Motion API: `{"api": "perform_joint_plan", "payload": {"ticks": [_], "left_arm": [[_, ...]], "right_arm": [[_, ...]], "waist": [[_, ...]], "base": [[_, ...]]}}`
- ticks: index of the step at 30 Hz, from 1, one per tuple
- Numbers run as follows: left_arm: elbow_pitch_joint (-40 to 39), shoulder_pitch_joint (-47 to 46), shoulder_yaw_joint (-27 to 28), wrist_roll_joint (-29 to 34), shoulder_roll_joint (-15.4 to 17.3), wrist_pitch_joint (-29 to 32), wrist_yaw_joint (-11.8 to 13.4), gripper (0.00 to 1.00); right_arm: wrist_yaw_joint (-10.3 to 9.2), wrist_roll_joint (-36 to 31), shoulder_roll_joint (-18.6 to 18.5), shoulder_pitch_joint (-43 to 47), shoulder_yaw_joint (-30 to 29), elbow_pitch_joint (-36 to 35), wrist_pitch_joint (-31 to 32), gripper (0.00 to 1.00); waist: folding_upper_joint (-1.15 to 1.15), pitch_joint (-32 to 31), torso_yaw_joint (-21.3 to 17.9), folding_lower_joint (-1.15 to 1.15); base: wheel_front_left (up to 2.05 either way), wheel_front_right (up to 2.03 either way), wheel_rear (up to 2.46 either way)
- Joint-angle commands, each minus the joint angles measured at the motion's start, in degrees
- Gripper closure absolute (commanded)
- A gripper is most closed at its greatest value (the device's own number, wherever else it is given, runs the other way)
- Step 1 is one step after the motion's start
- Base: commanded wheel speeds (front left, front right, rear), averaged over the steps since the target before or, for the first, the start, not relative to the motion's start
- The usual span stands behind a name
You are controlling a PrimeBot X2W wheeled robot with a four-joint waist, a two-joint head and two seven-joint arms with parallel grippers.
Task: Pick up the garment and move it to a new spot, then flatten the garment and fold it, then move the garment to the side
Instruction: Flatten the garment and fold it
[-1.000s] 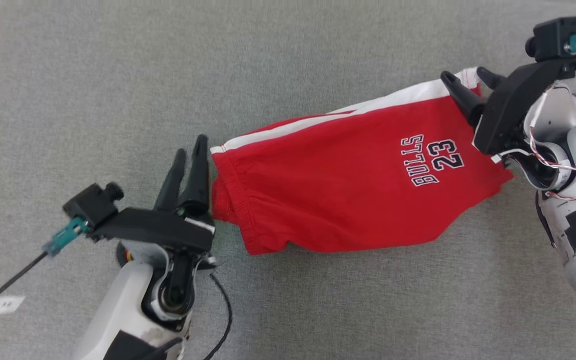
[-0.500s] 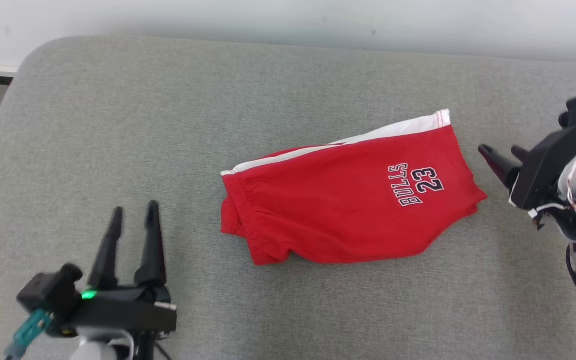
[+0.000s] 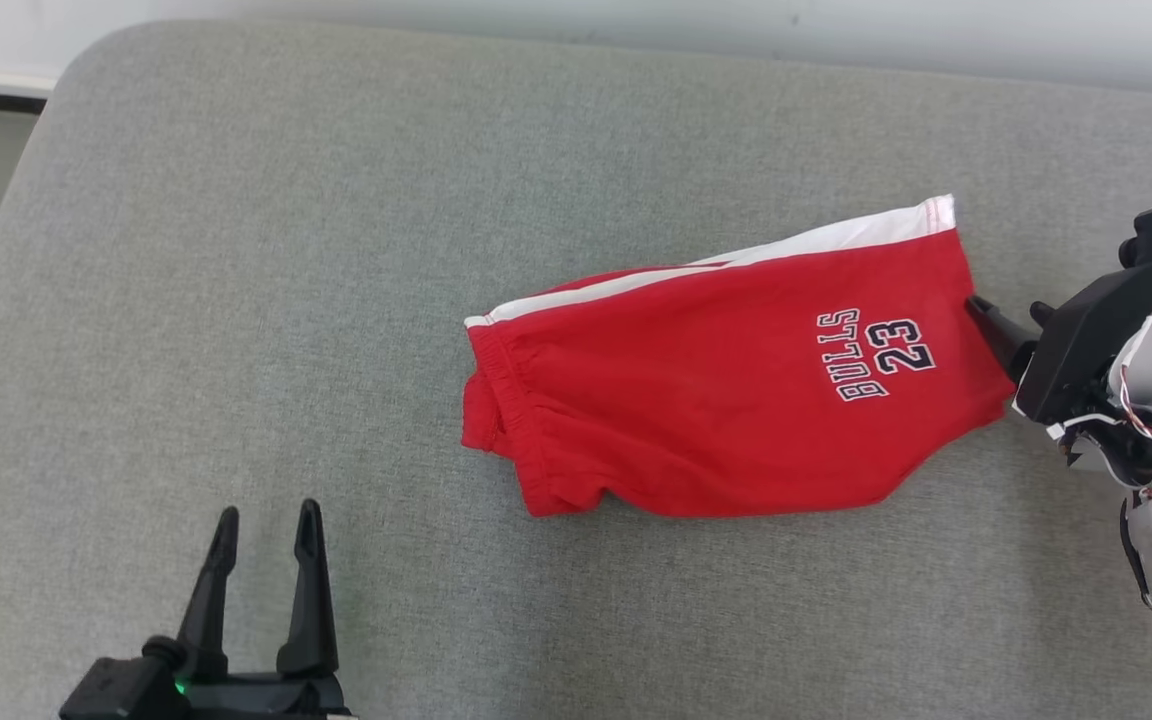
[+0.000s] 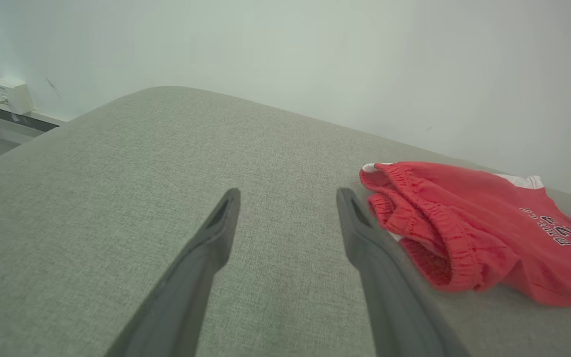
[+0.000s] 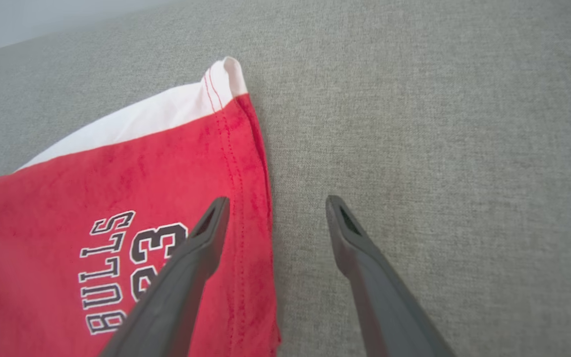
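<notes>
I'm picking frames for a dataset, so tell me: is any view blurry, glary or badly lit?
Head view: even, soft light, no glare; shorts sharp, lettering readable, faint shadow along their near edge. Left wrist view: left hand looms large and slightly soft; wall washed pale. Right wrist view: lettering crisp, right hand soft, far left corner hazy.

Head: high, looking down on the grey cushion point(image 3: 236, 300).
Left wrist: low, skimming it toward the wall point(image 4: 315, 49).
Right wrist: close over the red shorts point(image 5: 42, 198).
Shared: those shorts.
</notes>
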Motion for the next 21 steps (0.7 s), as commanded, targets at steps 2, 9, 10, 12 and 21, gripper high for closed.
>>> {"api": "perform_joint_plan", "payload": {"ticks": [2,9,10,12,21], "left_arm": [[0.1,1.1,-0.2,0.2,-0.3,-0.2,-0.4,0.00],[1.0,-0.3,0.2,-0.8,-0.5,-0.2,-0.4,0.00],[1.0,-0.5,0.1,-0.9,-0.5,-0.2,-0.4,0.00],[1.1,-0.8,0.2,-1.6,-0.5,-0.2,-0.4,0.00],[2.0,-0.6,-1.0,-3.1,-0.5,-0.2,-0.4,0.00]], "right_arm": [[-0.16,-1.6,0.5,-1.0,-1.1,1.4,-0.3,0.00],[-0.09,-4.0,3.1,-0.7,0.9,3.4,3.4,0.00],[-0.01,-4.2,3.6,-0.4,1.4,3.7,4.7,0.00],[0.05,-5.0,4.3,0.6,2.5,3.9,6.3,0.00],[0.12,-9.7,4.8,3.0,2.7,3.1,9.2,1.00]], "waist": [[0.00,1.5,1.2,0.01],[0.00,2.8,2.1,0.01],[0.00,2.9,2.1,0.01],[0.00,2.9,2.3,0.01],[0.00,2.7,2.5,0.01]], "base": [[0.00,0.00,0.00],[0.00,0.00,0.00],[0.00,0.00,0.00],[0.00,0.00,0.00],[0.00,0.00,0.00]]}}
